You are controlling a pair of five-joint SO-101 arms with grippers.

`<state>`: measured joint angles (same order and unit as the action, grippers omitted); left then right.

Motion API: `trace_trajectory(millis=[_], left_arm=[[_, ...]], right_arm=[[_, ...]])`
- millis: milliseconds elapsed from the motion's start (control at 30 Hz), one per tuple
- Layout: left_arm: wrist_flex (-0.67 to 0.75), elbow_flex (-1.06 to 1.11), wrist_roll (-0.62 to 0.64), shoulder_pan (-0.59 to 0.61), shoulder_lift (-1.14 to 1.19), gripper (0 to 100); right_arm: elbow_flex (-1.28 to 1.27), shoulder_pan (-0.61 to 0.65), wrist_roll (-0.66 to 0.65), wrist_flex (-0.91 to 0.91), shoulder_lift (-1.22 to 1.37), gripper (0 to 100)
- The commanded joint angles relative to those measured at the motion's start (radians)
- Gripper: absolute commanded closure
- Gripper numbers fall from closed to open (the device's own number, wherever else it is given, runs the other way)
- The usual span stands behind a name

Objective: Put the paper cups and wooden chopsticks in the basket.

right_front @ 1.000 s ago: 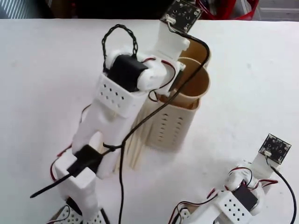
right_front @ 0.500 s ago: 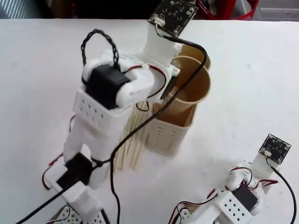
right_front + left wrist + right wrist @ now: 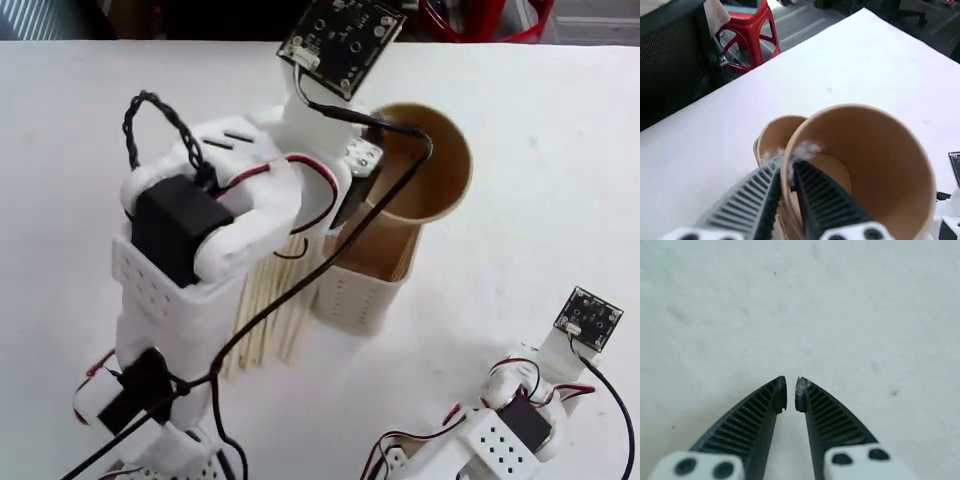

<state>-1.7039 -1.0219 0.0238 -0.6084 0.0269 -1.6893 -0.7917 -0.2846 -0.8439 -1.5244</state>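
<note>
My left gripper (image 3: 787, 162) is shut on the rim of a brown paper cup (image 3: 865, 155), one finger inside and one outside. In the high view that cup (image 3: 435, 170) hangs upright over the beige perforated basket (image 3: 365, 290), with the left gripper (image 3: 360, 190) at its left rim. A second paper cup (image 3: 774, 134) sits just behind it, partly covered. Several wooden chopsticks (image 3: 262, 320) lie on the table against the basket's left side, half under the left arm. My right gripper (image 3: 791, 390) is shut on nothing, low over bare white table.
The right arm (image 3: 520, 425) rests folded at the table's front right corner. The white table (image 3: 540, 230) stretches open to the right of the basket. Beyond the far table edge stands a red stool (image 3: 747, 35).
The left arm has risen and swung left with the paper cup in its grip, so the cup now stands higher over the basket. The right arm has not moved.
</note>
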Motion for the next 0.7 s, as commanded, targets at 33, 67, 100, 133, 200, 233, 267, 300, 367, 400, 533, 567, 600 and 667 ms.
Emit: trace_trajectory(millis=[33,67,100,133,200,233,267,300,367,400,533,567,600,667], left_arm=[[0.132,-0.008,-0.06,-0.001,-0.033,98],[0.158,0.012,-0.068,0.001,-0.033,98],[0.186,0.04,-0.069,0.001,-0.033,98],[0.216,0.074,-0.069,0.004,-0.033,98],[0.282,0.152,-0.069,0.021,-0.033,98],[0.318,0.198,-0.069,0.028,-0.033,98],[0.351,0.245,-0.069,0.044,-0.035,98],[0.381,0.288,-0.069,0.061,-0.035,98],[0.437,0.371,-0.069,0.088,-0.035,98],[0.459,0.405,-0.069,0.104,-0.035,98],[0.473,0.485,-0.069,0.117,-0.041,98],[0.46,0.494,-0.069,0.113,-0.039,98],[0.448,0.502,-0.069,0.111,-0.033,98],[0.459,0.552,-0.071,0.114,-0.025,97]], right_arm=[[-0.006,-0.015,0.008,0.013,0.002,95.4],[-0.006,-0.015,0.008,0.013,0.002,95.4],[-0.006,-0.015,0.008,0.013,0.002,95.4],[-0.006,-0.015,0.008,0.013,0.002,95.4],[-0.006,-0.015,0.008,0.013,0.002,95.4],[-0.006,-0.015,0.008,0.013,0.002,95.4],[-0.006,-0.015,0.008,0.013,0.002,95.4],[-0.006,-0.015,0.008,0.013,0.002,95.4],[-0.006,-0.015,0.008,0.013,0.002,95.4],[-0.006,-0.015,0.008,0.013,0.002,95.4],[-0.006,-0.015,0.008,0.013,0.002,95.4],[-0.006,-0.015,0.008,0.013,0.002,95.4],[-0.006,-0.015,0.008,0.013,0.002,95.4],[-0.006,-0.015,0.008,0.013,0.002,95.4]])
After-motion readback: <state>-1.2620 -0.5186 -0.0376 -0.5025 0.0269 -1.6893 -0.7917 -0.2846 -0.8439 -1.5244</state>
